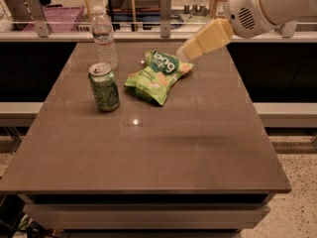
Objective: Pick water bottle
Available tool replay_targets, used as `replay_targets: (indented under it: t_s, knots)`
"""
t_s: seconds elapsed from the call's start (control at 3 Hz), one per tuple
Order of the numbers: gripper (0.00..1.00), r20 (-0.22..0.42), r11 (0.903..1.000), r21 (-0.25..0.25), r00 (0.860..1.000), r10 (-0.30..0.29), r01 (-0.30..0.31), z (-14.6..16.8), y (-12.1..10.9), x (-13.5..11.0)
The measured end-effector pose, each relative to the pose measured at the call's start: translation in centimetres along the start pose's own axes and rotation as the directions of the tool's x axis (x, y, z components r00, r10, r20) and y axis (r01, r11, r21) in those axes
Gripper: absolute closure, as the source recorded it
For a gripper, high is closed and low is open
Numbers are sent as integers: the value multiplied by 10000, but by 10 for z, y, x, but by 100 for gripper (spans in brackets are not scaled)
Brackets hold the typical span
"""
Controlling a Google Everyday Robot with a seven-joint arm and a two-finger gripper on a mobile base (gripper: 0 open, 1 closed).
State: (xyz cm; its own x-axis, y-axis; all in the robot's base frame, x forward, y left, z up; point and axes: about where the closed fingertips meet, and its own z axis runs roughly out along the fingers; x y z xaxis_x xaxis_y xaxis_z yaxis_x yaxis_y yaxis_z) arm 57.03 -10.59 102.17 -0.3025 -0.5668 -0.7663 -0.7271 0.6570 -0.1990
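Observation:
The water bottle is small, clear and ribbed with a white cap and a pale label band. It stands upright at the back left of the brown table. My gripper hangs above the table's back middle-right, just over the far end of a green chip bag. It is well to the right of the bottle and does not touch it. My white arm comes in from the upper right.
A green soda can stands in front of the bottle. The chip bag lies between the can and my gripper. A rail with posts and a counter run behind the table. The floor drops away at the right edge.

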Motion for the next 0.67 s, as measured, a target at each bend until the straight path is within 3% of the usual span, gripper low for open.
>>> replay_targets:
  t_s: [0.33,0.67]
  knots:
    - [0,-145,9944,760,9971,747,-734,22,-6,-7]
    - [0,318,9743,1051,9799,1971,-1994,42,-6,-11]
